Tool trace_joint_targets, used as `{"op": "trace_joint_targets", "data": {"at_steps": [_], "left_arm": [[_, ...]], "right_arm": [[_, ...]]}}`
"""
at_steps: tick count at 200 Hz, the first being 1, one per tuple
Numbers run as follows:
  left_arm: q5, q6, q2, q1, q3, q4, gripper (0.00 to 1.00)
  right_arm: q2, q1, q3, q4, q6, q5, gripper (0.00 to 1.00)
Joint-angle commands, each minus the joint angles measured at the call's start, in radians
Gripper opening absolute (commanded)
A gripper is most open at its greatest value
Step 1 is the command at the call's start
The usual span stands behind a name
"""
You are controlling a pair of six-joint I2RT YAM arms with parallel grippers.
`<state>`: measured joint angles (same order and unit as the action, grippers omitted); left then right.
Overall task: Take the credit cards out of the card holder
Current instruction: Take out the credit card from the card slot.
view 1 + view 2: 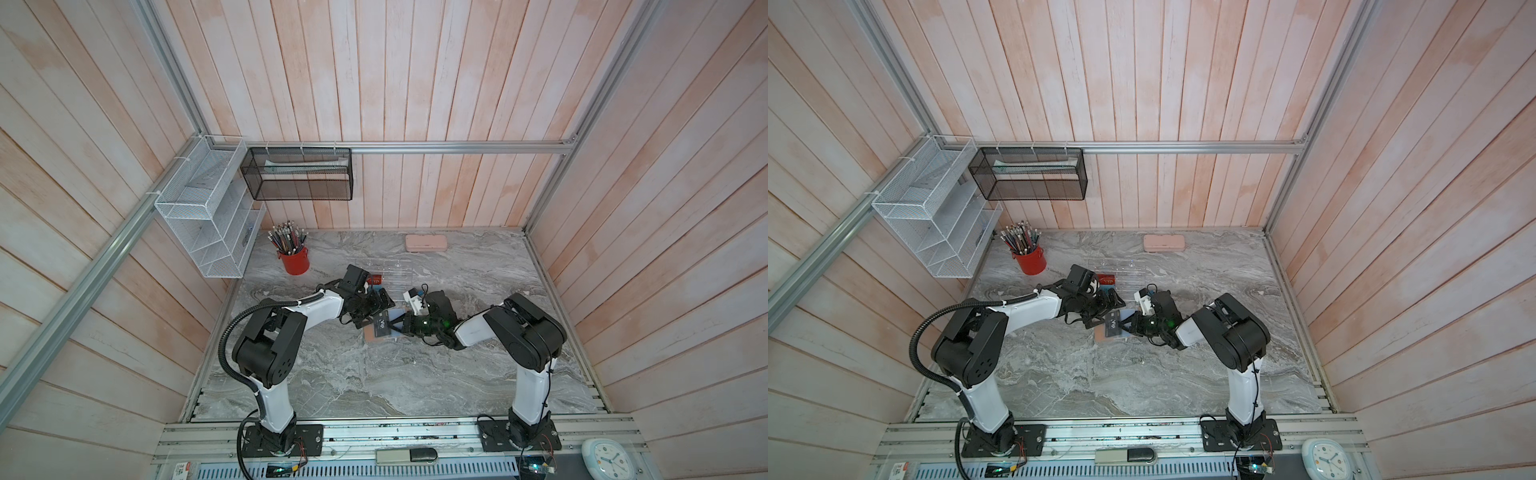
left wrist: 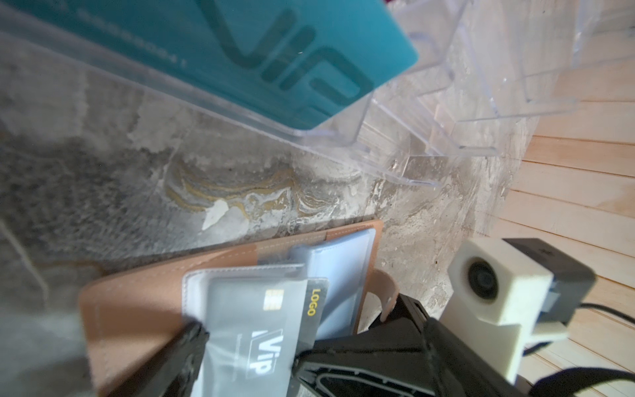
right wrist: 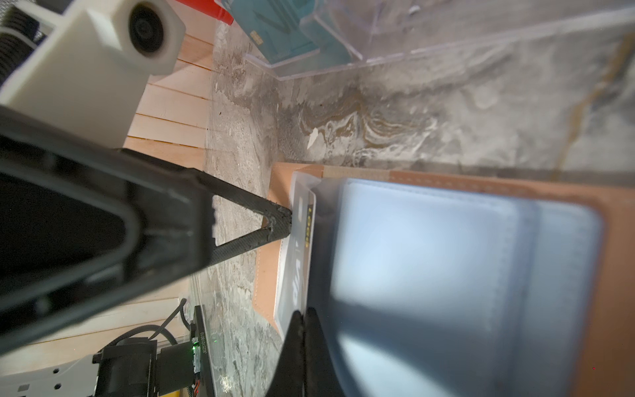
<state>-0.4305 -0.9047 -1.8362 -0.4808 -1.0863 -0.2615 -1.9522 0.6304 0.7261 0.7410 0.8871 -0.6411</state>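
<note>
Cards are split. In both top views the red card (image 1: 376, 277) stands in the clear rack (image 1: 392, 270) at the holder's 12 o'clock. The black card (image 1: 380, 326) is sleeved in the holder (image 1: 369, 337) at the centre of the table (image 1: 457, 374). The left gripper (image 1: 372, 311) is set at its 10 o'clock, jaws wide apart, and the right gripper (image 1: 398, 328) at 3 o'clock, jaws together.

In the left wrist view the teal card (image 2: 275, 51), lettered "VIP", is slotted in the rack. "VIP", gold "LOGO" and a chip are read on the black card. Its sleeve (image 2: 240, 309) is touched by one left finger (image 2: 189, 354), probably to steady it.

In the right wrist view the right jaws appear clamped on that sleeve's edge, likely so the card can be slid out.
</note>
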Motion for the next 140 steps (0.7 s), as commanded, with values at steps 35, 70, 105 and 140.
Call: {"op": "trace_joint_targets", "data": {"at_steps": [35,70,105,140], "left_arm": [[0.11,0.033,-0.091,-0.007,0.068,-0.086,1.0],[0.113,0.035,-0.086,-0.007,0.074,-0.09,1.0],[0.113,0.036,-0.086,-0.005,0.072,-0.091,1.0],[0.11,0.038,-0.084,-0.001,0.069,-0.094,1.0]], "right_arm": [[0.014,-0.013,-0.02,0.003,-0.022,0.007,0.01],[0.018,-0.026,-0.025,-0.003,-0.032,0.001,0.0],[0.023,-0.04,-0.037,0.003,-0.037,-0.009,0.0],[0.032,-0.055,-0.042,0.001,-0.046,-0.031,0.0]]}}
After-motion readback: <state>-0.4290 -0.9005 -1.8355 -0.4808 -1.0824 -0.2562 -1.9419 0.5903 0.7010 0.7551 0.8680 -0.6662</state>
